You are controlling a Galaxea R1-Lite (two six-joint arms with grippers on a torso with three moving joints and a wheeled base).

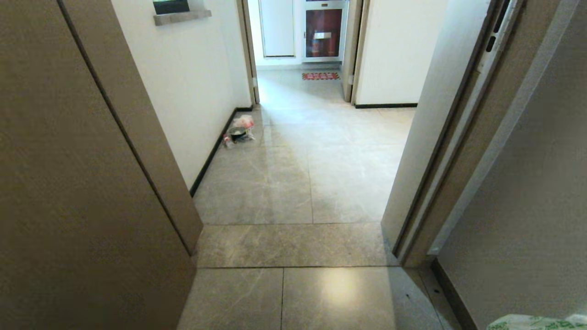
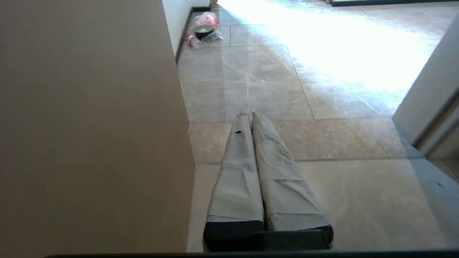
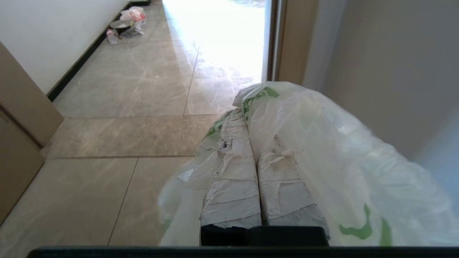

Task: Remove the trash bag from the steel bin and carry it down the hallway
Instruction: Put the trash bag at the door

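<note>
Trash bag [image 3: 322,150] above glossy hallway [image 1: 293,183] tiles

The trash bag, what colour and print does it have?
Translucent white trash bag with green print, clearest in the right wrist view.

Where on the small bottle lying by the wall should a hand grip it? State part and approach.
Probably mid-body on the bottle, from above, closing across it: it lies on its side on the floor, with the baseboard and black bowl close beside.
</note>
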